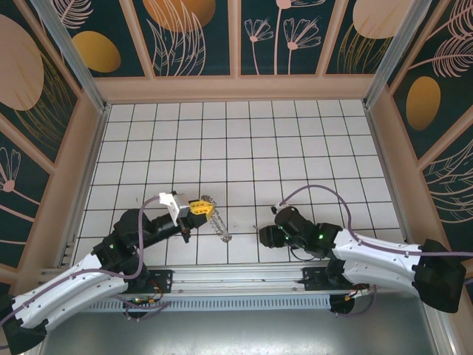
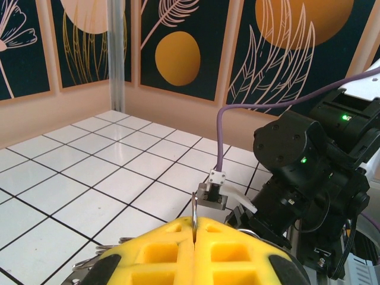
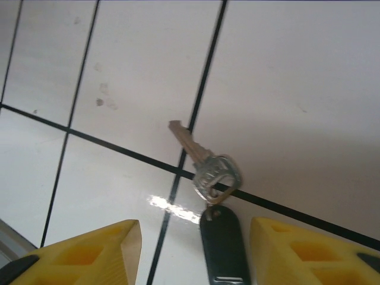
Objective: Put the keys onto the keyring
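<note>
The keys (image 3: 205, 166), a silver key joined to a dark tag (image 3: 222, 246), lie flat on the white tile across a black grout line. My right gripper (image 3: 196, 230) stands open around the tag, its yellow fingers (image 3: 95, 255) apart on either side and not touching it. In the top view the right gripper (image 1: 266, 235) points left, low over the floor. My left gripper (image 1: 201, 209) is shut on the keyring (image 1: 219, 225), whose fringe of small loops hangs down to the right. In the left wrist view the ring's thin edge (image 2: 194, 211) stands upright, pinched between the yellow fingers (image 2: 154, 255).
The white tiled floor (image 1: 244, 140) is fenced by peach wooden walls with dark floral panels (image 1: 236, 81). A metal rail (image 1: 244, 281) carrying both arm bases runs along the near edge. The right arm's black wrist (image 2: 309, 172) is close in front of the left gripper.
</note>
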You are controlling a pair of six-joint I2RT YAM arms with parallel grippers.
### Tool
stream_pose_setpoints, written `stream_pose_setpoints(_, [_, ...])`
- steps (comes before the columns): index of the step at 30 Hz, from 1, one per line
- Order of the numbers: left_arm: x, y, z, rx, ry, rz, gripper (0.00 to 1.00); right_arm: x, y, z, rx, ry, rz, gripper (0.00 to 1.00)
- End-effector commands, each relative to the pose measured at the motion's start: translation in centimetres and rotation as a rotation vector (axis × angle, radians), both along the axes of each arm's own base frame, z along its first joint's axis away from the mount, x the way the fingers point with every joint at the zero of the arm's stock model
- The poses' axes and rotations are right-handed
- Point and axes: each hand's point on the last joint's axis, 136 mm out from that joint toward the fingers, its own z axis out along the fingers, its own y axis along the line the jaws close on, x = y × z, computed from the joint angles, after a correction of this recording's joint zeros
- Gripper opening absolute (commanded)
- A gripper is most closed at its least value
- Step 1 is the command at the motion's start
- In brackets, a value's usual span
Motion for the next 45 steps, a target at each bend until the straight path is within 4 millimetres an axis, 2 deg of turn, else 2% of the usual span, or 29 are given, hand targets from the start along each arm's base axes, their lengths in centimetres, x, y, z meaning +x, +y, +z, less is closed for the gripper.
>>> stream_pose_setpoints(1, [-0.4, 0.1, 1.9, -0.065, -0.033, -0.013, 0.0, 0.6, 0.7, 0.4, 0.025, -0.088, 0.008, 0.52])
stream_pose_setpoints(14, [-0.4, 0.0, 2.0, -0.065, -0.036, -0.018, 0.0, 0.5, 0.0, -1.1, -0.032, -0.105, -0.006, 0.46])
stream_pose_setpoints(22, [-0.4, 0.0, 2.0, -0.065, -0.036, -0.016, 0.0, 0.3, 0.0, -1.9, -0.069, -0.088, 0.012, 0.35])
stream_pose_setpoints(25, [-0.4, 0.0, 2.0, -0.064, -0.035, -0.018, 0.0, 0.4, 0.1, -1.9, -0.072, -0.092, 0.015, 0.31])
stream_pose_setpoints(45, [-0.3, -0.1, 1.8, -0.061, -0.029, -0.017, 0.0, 0.9, 0.7, -2.0, -0.075, -0.103, 0.015, 0.23])
